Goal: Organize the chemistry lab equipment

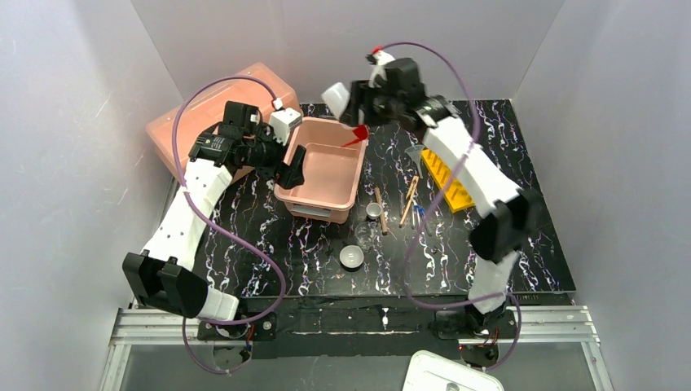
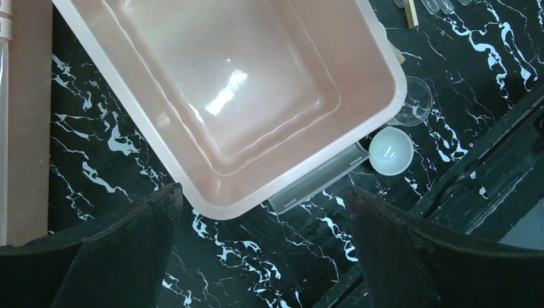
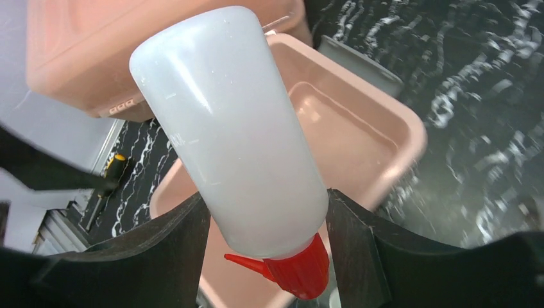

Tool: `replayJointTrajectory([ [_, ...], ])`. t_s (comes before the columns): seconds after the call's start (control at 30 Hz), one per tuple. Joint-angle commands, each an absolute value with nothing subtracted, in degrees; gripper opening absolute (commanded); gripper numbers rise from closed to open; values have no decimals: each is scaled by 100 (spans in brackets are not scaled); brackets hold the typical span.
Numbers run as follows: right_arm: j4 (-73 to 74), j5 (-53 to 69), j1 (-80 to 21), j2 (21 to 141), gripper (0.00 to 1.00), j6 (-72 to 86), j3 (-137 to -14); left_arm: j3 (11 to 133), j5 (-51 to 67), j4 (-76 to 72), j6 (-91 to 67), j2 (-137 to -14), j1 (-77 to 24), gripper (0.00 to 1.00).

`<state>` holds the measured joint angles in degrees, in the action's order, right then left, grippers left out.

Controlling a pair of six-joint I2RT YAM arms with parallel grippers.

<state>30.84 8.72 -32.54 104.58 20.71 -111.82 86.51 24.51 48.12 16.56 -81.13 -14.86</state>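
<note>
White squeeze bottle (image 3: 237, 128) hung spout-down over the pink tub (image 3: 410, 131) toward the table's (image 1: 489, 244) far edge, pinched by the right gripper (image 3: 264, 237); the left gripper (image 2: 264, 247) stood spread above the tub's corner.

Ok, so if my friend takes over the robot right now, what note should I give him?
Left gripper: open, empty, above the pink tub.
Right gripper: shut on the squeeze bottle, held over the tub with its red spout towards it.
On the table: white dish, wooden sticks, small beaker, yellow rack.
Done: nothing is in the tub yet.
Left: probably drop the bottle in, then collect the rest.
</note>
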Motion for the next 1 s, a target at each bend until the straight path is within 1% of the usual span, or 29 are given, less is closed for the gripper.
replayJointTrajectory([
  [0.0,3578,1299,-3514,11940,42,1944,-12754,8442,2478,4875,1755,-7797,-1310,98],
  [0.07,3618,1293,-3569,12460,42,1951,-13181,8380,2469,4873,1817,-7756,-1243,98],
  [0.13,3577,1269,-3601,12730,43,1957,-13344,8327,2439,4875,1886,-7731,-1186,98],
  [0.23,3486,1229,-3624,12927,45,1943,-13170,8288,2441,4904,1972,-7712,-1127,98],
  [0.43,3453,930,-3660,13017,51,1760,-12734,8327,2545,4974,2054,-7727,-1061,98],
  [0.5,3444,867,-3671,12996,60,1713,-12650,8350,2565,5004,2065,-7745,-1054,98],
  [0.6,3462,768,-3687,12980,69,1636,-12656,8393,2570,5029,2082,-7766,-1051,98],
  [0.63,3467,737,-3691,12976,74,1617,-12673,8412,2565,5037,2083,-7773,-1052,98],
  [0.7,3482,674,-3694,12958,95,1591,-12728,8473,2556,5065,2089,-7786,-1054,98],
  [0.73,3485,642,-3695,12937,98,1589,-12756,8506,2557,5076,2089,-7784,-1054,98],
  [0.97,3307,539,-3756,12536,98,1546,-12793,8570,2538,5122,2113,-7751,-1053,98],
])
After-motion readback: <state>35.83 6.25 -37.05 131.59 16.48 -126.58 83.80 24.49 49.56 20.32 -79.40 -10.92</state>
